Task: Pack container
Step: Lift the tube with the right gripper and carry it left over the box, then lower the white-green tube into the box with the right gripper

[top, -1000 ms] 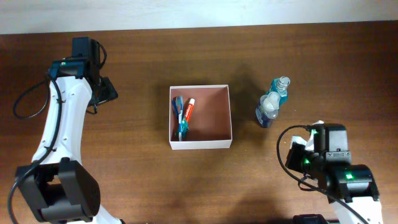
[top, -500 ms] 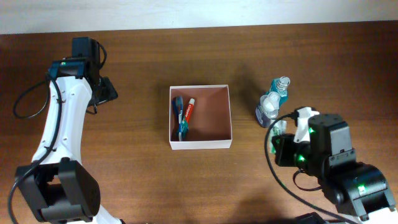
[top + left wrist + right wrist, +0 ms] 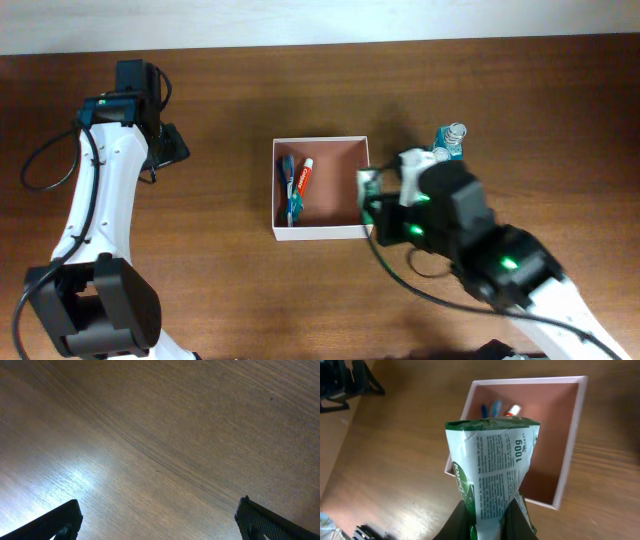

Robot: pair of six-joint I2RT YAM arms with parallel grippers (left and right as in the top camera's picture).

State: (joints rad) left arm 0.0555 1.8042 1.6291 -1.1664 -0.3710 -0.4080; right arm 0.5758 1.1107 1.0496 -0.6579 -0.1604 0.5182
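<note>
Your right tool [image 3: 487, 519], clamped on a green-and-white packet [image 3: 490, 460], hangs at the right wall of the container [image 3: 320, 233]. The packet's long axis points over its open inside. Your left tool [image 3: 160, 527] stands wide, well left of the container.

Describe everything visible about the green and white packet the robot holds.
The packet is a soft, crinkled pouch, white with green borders and a round green logo, printed with small dark text and "100g". The right arm's fingers pinch one end, and it fans wider toward its flat sealed far end. It is held in the air over the container's edge, touching nothing else visible.
</note>
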